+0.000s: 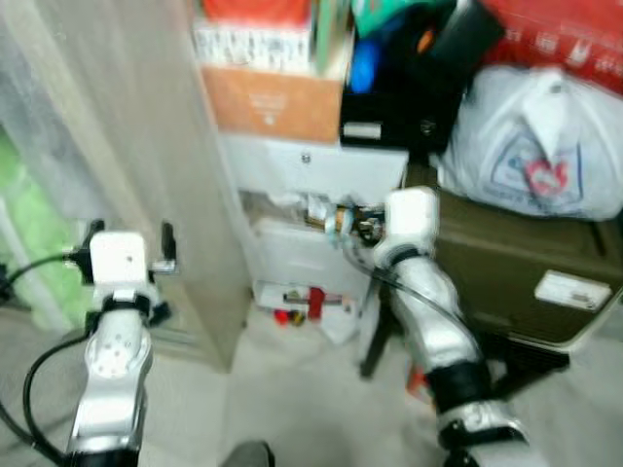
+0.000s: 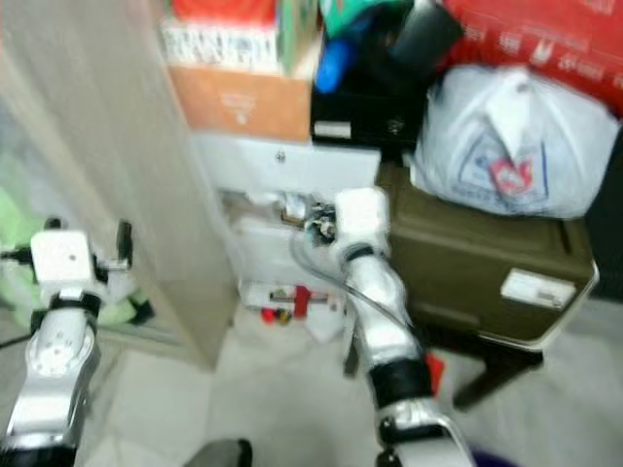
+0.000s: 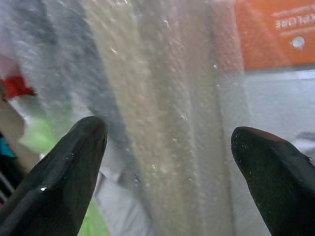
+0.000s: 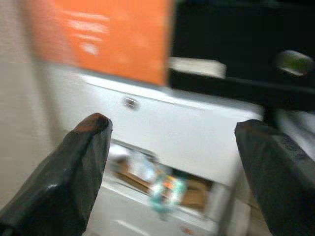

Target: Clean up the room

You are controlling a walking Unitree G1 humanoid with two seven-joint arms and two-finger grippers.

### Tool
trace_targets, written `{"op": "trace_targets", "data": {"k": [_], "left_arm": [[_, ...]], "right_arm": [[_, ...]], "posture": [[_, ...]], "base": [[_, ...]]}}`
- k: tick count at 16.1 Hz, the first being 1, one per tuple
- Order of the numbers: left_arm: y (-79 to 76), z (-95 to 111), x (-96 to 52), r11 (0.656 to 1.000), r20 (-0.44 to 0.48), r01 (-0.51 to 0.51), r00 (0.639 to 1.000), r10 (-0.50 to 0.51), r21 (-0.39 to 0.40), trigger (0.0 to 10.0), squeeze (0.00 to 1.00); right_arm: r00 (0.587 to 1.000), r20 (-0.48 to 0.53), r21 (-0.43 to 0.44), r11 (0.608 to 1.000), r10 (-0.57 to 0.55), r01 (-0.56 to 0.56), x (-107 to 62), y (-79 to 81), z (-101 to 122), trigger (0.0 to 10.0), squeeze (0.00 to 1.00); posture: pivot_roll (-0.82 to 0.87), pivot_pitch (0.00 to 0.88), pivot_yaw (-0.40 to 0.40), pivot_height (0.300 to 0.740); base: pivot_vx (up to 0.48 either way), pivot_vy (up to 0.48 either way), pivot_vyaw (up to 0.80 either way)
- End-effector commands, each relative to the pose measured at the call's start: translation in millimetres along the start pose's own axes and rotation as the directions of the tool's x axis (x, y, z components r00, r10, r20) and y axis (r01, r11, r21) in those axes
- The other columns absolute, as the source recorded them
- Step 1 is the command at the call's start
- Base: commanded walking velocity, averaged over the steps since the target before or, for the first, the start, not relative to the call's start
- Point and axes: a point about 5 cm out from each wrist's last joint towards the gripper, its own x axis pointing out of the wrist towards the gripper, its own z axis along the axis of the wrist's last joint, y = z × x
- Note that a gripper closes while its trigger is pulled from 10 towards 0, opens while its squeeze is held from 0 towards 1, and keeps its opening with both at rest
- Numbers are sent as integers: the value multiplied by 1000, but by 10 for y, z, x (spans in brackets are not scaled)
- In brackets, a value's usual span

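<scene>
My right gripper [image 4: 172, 128] is open and empty, held up in front of a white drawer unit [image 1: 311, 165]. It points at a gap between the drawers where small clutter [image 4: 165, 189] lies, with teal and brown bits among it. Just ahead of my right wrist, the same clutter [image 1: 331, 216] appears in the left eye view. My left gripper [image 3: 167, 132] is open too, with nothing between its fingers. It faces a tall beige panel [image 1: 146, 126] wrapped in bubble wrap. Red and white small items [image 1: 302, 304] lie on the floor under the drawers.
An orange box [image 1: 273, 102] and a black box [image 1: 389, 117] sit on the drawer unit. A white plastic bag [image 1: 535, 146] rests on an olive case [image 1: 516, 263] to the right. Something green [image 1: 29, 233] shows behind the panel. Pale floor [image 1: 292, 389] lies between my arms.
</scene>
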Motion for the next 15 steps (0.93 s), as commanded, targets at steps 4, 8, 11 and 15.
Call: {"op": "trace_targets", "data": {"k": [4,8,11,15], "left_arm": [[-30,-3,-101,1000,-16,-10,1000,9,-8,10000,0],[-67,1,-118,1000,-26,-2,1000,2,-11,10000,0],[-60,11,-117,1000,-31,-2,1000,1,-22,10000,0],[-69,16,-102,999,-39,8,999,-9,-36,10000,0]], "right_arm": [[1000,-8,-23,1000,-17,16,-57,-118,-6,10000,0],[1000,-11,-27,1000,-15,15,-70,-116,2,10000,0],[1000,-10,-31,999,-17,17,-56,-130,21,10000,0],[1000,-3,-23,1000,-12,12,-54,-107,33,10000,0]], "posture": [[71,0,-5,740],[68,0,-6,740],[68,0,-3,740],[69,0,0,740]], "base": [[0,0,800],[0,0,800],[0,0,800],[0,0,800]]}}
